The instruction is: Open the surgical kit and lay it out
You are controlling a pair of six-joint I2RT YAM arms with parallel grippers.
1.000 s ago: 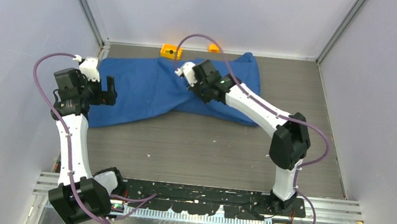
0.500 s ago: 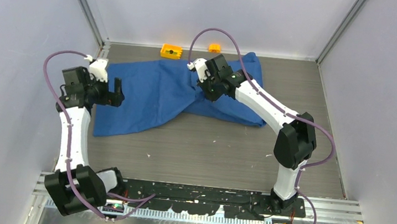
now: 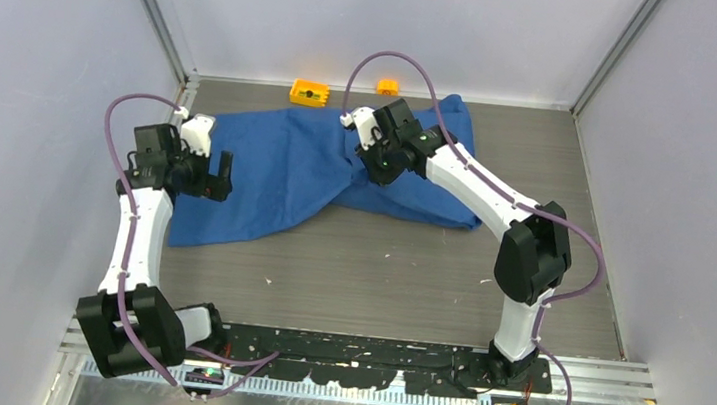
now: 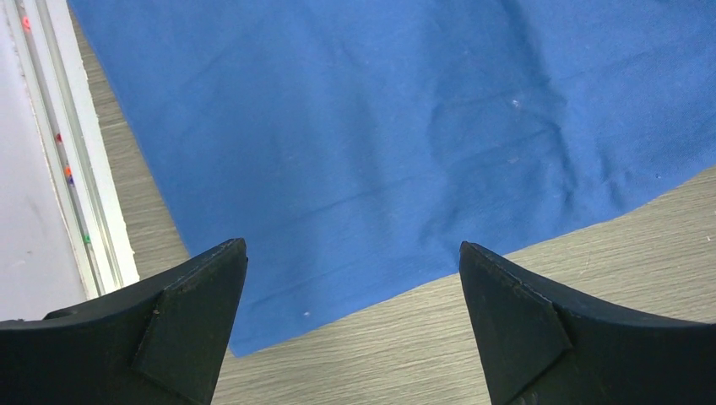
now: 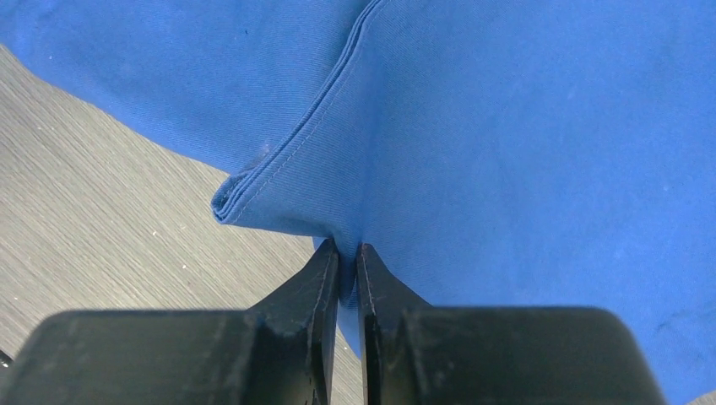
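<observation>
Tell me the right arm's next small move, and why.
Probably draw the right tool toward the right to unfold the blue cloth. It pinches a hemmed fold where the cloth lies twisted mid-table, while the left tool hangs open above the flatter left part.

We see soft, even, fairly bright light in every view. From above, only faint, blurred shadows fall on the table (image 3: 378, 265), and the walls (image 3: 36, 78) look washed pale. Close up, the blue cloth (image 5: 523, 126) is sharp down to its weave, while the dark fingers (image 4: 181, 333) near the lens look soft-edged.
</observation>
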